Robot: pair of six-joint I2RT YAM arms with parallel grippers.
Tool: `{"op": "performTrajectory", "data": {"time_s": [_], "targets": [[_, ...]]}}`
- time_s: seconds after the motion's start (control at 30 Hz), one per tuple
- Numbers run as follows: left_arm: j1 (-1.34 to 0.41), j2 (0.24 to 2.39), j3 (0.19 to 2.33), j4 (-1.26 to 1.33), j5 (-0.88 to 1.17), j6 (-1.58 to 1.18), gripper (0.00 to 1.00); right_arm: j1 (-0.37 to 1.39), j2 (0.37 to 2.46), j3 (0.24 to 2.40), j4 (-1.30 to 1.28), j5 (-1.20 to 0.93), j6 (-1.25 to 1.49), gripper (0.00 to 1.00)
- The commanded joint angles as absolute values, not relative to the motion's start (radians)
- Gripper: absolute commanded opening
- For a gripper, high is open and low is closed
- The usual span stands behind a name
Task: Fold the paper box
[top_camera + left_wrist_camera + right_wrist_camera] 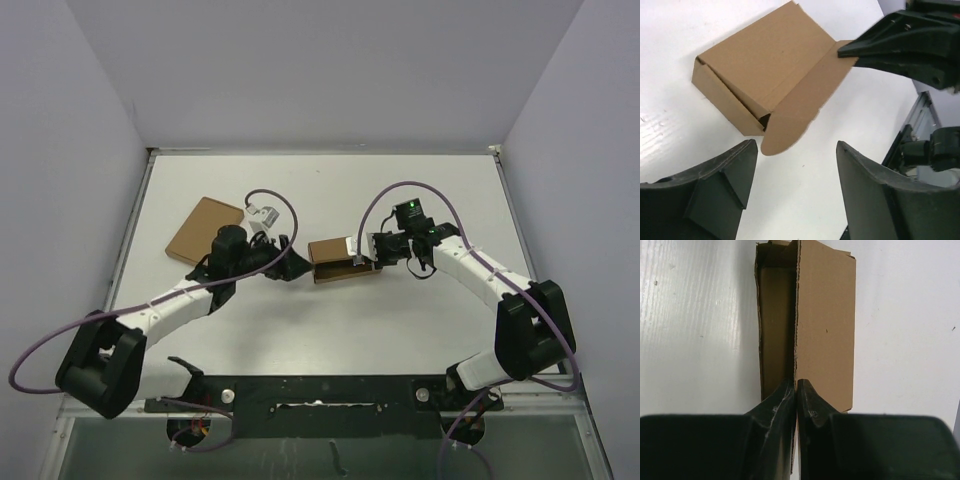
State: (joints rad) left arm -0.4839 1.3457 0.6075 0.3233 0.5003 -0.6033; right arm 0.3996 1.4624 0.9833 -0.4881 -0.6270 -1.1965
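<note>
Paper box [343, 262] mid-frame in top view, on white table [420, 200]. Lies flat betw. both arms. Lid flap [805, 102] open, slanting down to lower centre of left wrist view; ends w/ rounded corner just above gap of left gripper [796, 150]. L jaws released, wide apart, nothing betw. them; sits just left of box in top view. Right gripper [796, 386] at box's right end, jaws clenched tight on flap edge, tips together at fold line, lower centre of right wrist view. Box interior exposed left of flap there. Flat cardboard rectangle [205, 228] upper left of top view, well apart from box.
</note>
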Motion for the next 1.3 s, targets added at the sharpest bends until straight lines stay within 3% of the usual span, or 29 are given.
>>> {"op": "performTrajectory", "data": {"time_s": [0.0, 0.2, 0.4, 0.93, 1.1, 1.27], "targets": [[-0.553, 1.162, 0.597, 0.329, 0.384, -0.327, 0.64, 0.396, 1.437, 1.007, -0.492, -0.666, -1.192, 0.06], [-0.725, 1.141, 0.638, 0.200, 0.130, -0.091, 0.62, 0.397, 1.442, 1.012, -0.495, -0.669, -1.188, 0.06], [-0.797, 1.219, 0.713, 0.114, -0.078, -0.014, 0.53, 0.397, 1.445, 1.012, -0.496, -0.673, -1.184, 0.06], [-0.802, 1.367, 0.816, 0.092, -0.057, -0.028, 0.31, 0.398, 1.448, 1.016, -0.499, -0.678, -1.182, 0.06], [-0.801, 1.382, 0.823, 0.081, -0.065, -0.035, 0.11, 0.397, 1.449, 1.017, -0.499, -0.679, -1.176, 0.07], [-0.801, 1.391, 0.834, 0.069, -0.068, -0.049, 0.00, 0.394, 1.447, 1.023, -0.505, -0.685, -1.158, 0.20]]}}
